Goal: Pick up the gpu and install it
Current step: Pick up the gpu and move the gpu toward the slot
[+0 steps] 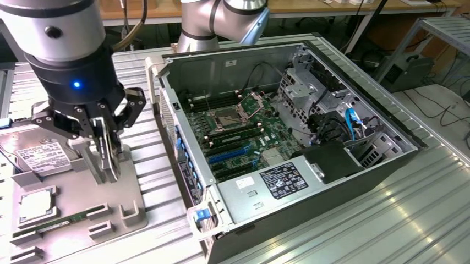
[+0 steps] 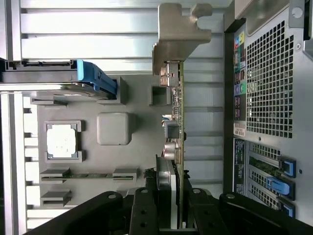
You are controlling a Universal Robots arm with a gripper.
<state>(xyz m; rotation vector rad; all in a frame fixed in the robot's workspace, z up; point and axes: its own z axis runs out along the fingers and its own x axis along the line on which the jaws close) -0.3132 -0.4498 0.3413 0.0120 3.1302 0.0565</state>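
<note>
We see our black gripper (image 1: 105, 146) clenched on the flat green circuit-board gpu (image 2: 180, 98), upright at the grey plastic tray (image 1: 136, 190); the open dark metal computer case (image 1: 294, 231) lies at three o'clock in the exterior view.

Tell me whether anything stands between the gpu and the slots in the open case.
The pincer grips the gpu at the grey tray. The case's grilled wall stands between it and the blue slots; from above, nothing visible covers the slots.
</note>
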